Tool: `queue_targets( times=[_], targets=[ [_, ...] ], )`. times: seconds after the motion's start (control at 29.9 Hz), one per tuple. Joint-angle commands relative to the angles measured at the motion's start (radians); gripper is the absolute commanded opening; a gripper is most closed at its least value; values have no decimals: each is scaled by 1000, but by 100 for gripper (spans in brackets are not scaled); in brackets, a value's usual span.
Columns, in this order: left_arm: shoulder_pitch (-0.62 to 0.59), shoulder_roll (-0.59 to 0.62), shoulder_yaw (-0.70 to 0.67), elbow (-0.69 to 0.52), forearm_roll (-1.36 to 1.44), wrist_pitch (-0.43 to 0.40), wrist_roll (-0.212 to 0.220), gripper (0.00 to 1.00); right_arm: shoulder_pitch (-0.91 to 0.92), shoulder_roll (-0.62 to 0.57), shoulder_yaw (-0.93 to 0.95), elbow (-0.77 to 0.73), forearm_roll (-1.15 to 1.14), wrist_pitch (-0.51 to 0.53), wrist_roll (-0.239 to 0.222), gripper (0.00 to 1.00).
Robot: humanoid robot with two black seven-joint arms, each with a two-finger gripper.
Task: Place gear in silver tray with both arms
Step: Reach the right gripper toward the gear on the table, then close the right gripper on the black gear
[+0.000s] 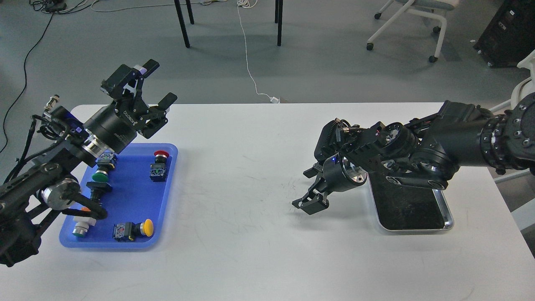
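On white table (250,251), right of centre: right gripper (310,203) coming down just above table surface, just left of silver tray (446,209), fingers spread with a clear gap. Gear not visible; possibly hidden under or between those fingers, cannot tell. Silver tray flat near right table edge, upper half covered by right arm (439,142). Far left: left gripper (146,83) raised above rear of blue tray (125,244), pointing up and away, fingers wide apart, empty. Blue tray holding push-button switches: red (160,155), green (100,176), yellow (146,228).
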Motion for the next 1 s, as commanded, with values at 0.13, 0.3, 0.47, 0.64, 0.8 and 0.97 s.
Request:
queue_targets(
  times=[0.13, 0.3, 0.47, 0.64, 0.8, 0.97],
  targets=[
    [2, -2, 0, 0, 0, 0, 0, 98, -56, 4, -22, -5, 2, -84, 0, 75],
    [2, -5, 0, -2, 0, 0, 0, 98, -63, 4, -22, -19, 2, -99, 0, 54],
    [2, -6, 2, 0, 0, 0, 0, 98, -65, 10, -22, -22, 2, -107, 0, 45],
    [13, -6, 0, 0, 2, -2, 0, 98, -79, 33, -22, -36, 3, -107, 0, 31],
    [24, -3, -1, 0, 2, -2, 0, 98, -79, 39, -22, -49, 2, -100, 0, 21],
    [25, -3, -1, 0, 2, -2, 0, 98, -77, 38, -23, -51, 2, -98, 0, 16]
  ],
)
